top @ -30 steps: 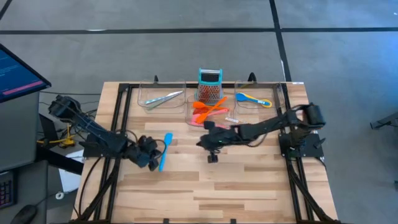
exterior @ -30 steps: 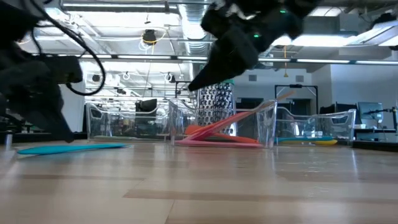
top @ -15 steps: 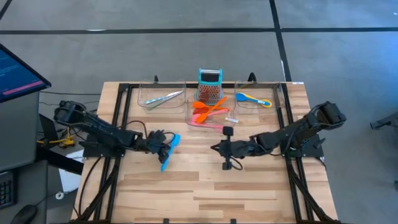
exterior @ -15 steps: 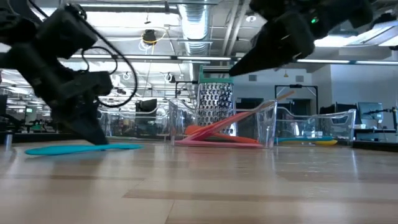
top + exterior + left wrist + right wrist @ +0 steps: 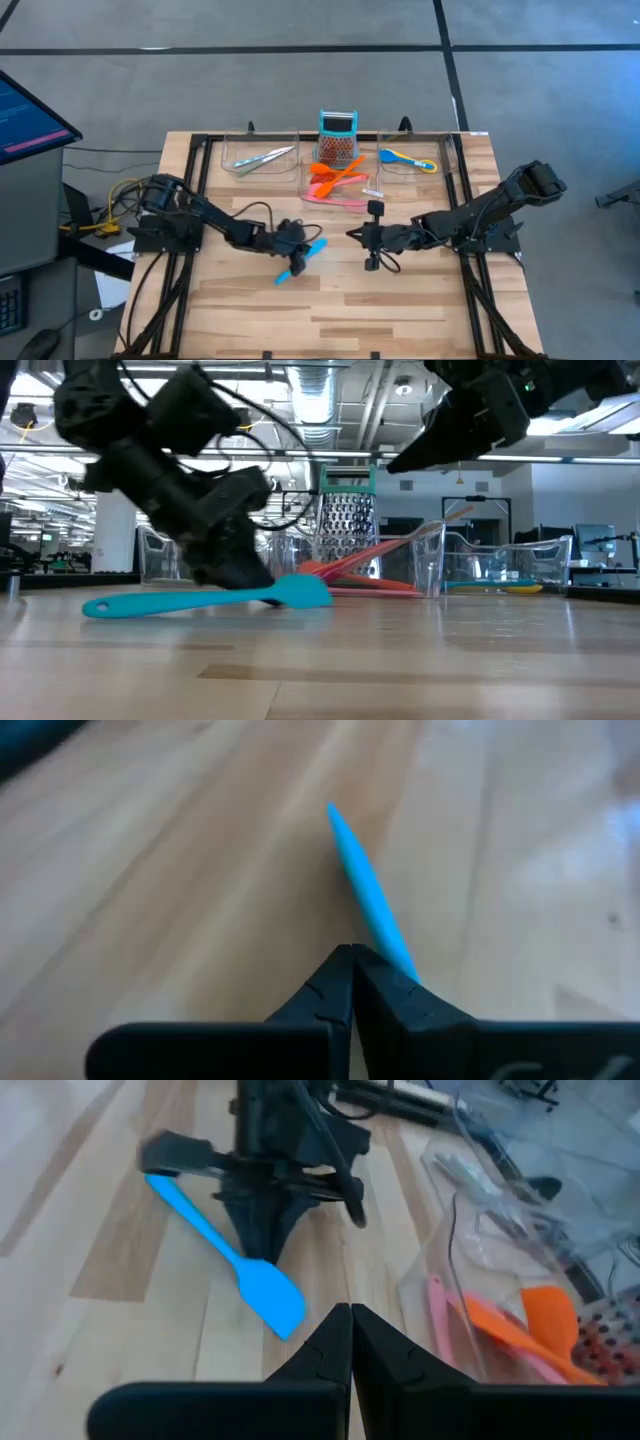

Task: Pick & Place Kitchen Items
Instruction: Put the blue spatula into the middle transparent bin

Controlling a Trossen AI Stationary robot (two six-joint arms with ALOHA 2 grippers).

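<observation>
- Monitor (image 5: 30, 115) stands off the far left edge of the surface (image 5: 400, 300).
- Left end effector (image 5: 290, 243) sits low over the middle of the surface, fingers pressed together, tip at the blue spatula (image 5: 302, 259); in the left wrist view the closed tip (image 5: 352, 960) meets the spatula at its blade end. Whether it pinches the spatula or only touches it cannot be told.
- The blue spatula lies flat on the wood in the low view (image 5: 205, 598), blade toward the trays, handle toward the near edge.
- Left clear tray (image 5: 222, 152) at the far edge holds the metal tongs (image 5: 262, 158).
- Middle clear tray (image 5: 305, 188) holds orange spoons (image 5: 335, 170) and a pink utensil (image 5: 335, 199) lying across one another, with the teal-topped grater (image 5: 338, 137) standing upright at its far end.
- Right end effector (image 5: 352, 234) hovers above the surface just right of the blue spatula and near the middle tray, fingers pressed together and holding nothing; the right wrist view shows its tip (image 5: 351, 1320) closed.
- Right clear tray (image 5: 448, 150) holds a blue-and-yellow utensil (image 5: 408, 158).
</observation>
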